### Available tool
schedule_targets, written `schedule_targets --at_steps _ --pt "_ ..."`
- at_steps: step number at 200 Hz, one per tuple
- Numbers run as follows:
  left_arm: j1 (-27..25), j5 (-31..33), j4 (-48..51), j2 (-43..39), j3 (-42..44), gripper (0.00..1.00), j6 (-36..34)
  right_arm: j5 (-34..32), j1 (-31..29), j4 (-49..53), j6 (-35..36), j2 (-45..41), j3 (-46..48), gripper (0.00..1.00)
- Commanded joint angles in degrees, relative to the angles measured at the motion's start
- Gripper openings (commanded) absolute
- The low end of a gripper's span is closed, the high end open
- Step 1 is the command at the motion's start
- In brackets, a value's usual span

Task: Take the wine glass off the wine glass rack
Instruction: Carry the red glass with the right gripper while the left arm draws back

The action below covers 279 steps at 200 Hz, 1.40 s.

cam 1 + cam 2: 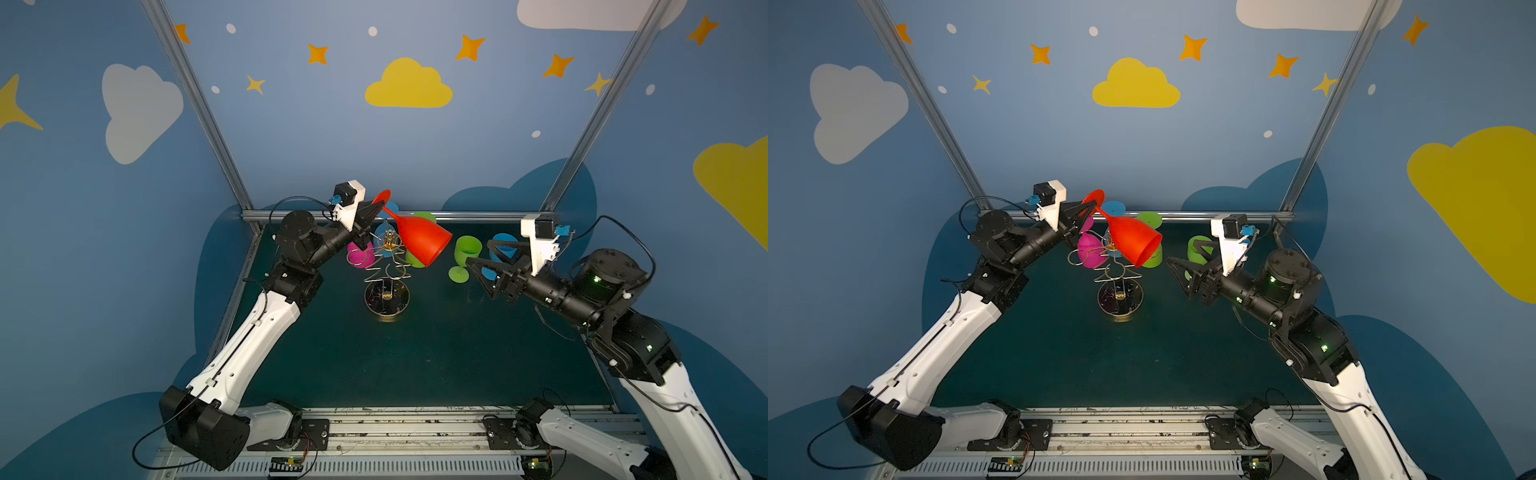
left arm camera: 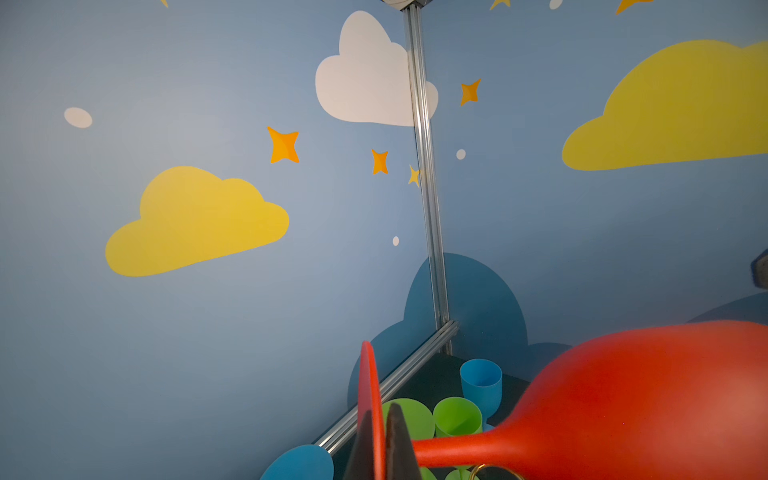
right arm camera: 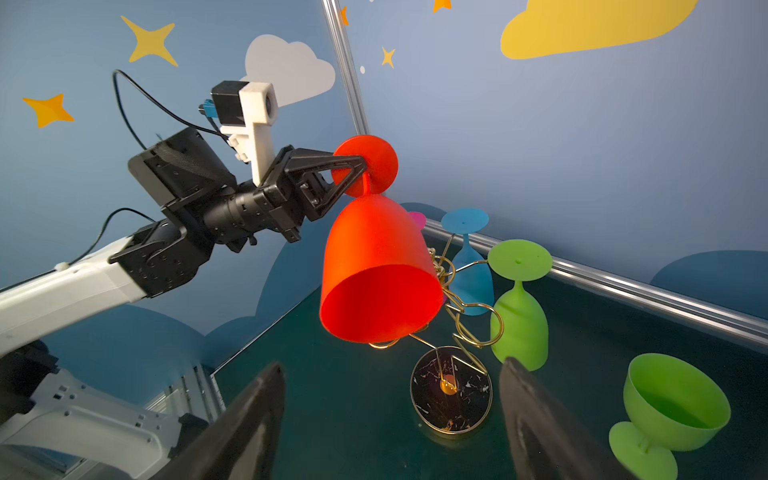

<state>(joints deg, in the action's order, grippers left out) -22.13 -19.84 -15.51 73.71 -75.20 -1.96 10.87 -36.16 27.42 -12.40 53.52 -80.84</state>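
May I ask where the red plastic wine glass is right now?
In both top views the red plastic wine glass tilts over the gold wire rack, foot pinched in the left gripper, left of the upright green glass.

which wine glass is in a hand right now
The red wine glass: the left hand is shut on its round foot, holding it tilted beside the wine glass rack. The right hand is open and empty, so no other glass is held.
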Motion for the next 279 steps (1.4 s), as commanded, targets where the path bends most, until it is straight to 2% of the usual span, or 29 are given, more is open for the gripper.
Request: schedule_targets --at_steps 1,41,52,82,110,119,125,129,153,168,191,210,248,279 --pt "0.16 -0.62 -1.15 -0.32 0.15 0.03 3.94 -2.44 0.39 -4.52 -2.30 2.84 1.81 0.77" --pt "0.13 -1.74 -1.27 -0.49 0.92 0.03 4.94 0.02 0.82 -9.41 -3.82 9.09 -0.19 0.69" --pt "0.16 -1.71 -1.43 -0.47 1.48 0.03 5.32 0.66 0.76 -10.49 -4.26 10.59 -0.96 0.63" --pt "0.15 -1.76 -3.06 -0.68 3.62 0.03 6.74 2.09 0.92 -12.24 -5.30 13.37 -2.46 0.28" --pt "0.14 -1.62 -3.27 -0.63 4.01 0.04 6.55 1.70 1.00 -11.40 -5.68 13.83 -3.47 0.00" --pt "0.16 -1.16 -3.42 -0.68 4.10 0.15 6.60 0.45 1.13 -10.85 -5.78 13.42 -3.47 0.00" --pt "0.15 -0.56 -3.41 -0.68 4.10 0.33 6.64 -0.52 1.40 -10.36 -5.96 12.93 -3.45 0.00" --pt "0.11 -0.11 -3.34 -0.68 4.10 0.40 6.69 -1.16 1.65 -9.93 -6.15 12.59 -3.45 0.00" --pt "0.59 5.23 -1.84 -0.70 3.44 0.66 7.82 -4.02 4.39 -6.48 -6.74 9.52 -3.29 0.00" --pt "1.81 7.71 -1.93 -0.73 3.58 0.76 10.13 -5.51 6.25 -3.29 -6.30 6.99 -3.24 0.00" --pt "5.08 10.95 -0.54 -1.23 3.63 0.78 15.95 -9.25 8.07 6.90 -3.16 3.64 -5.29 0.00" --pt "9.78 11.31 1.05 -2.16 4.13 0.79 22.62 -13.92 8.54 17.32 0.18 1.15 -8.01 0.00" --pt "18.85 8.53 4.00 -3.53 5.95 0.78 32.72 -20.07 8.72 39.94 3.04 0.60 -13.87 0.00" --pt "23.63 2.52 7.45 -2.26 5.40 0.75 37.97 -20.48 8.73 48.27 2.08 1.62 -11.15 0.00"
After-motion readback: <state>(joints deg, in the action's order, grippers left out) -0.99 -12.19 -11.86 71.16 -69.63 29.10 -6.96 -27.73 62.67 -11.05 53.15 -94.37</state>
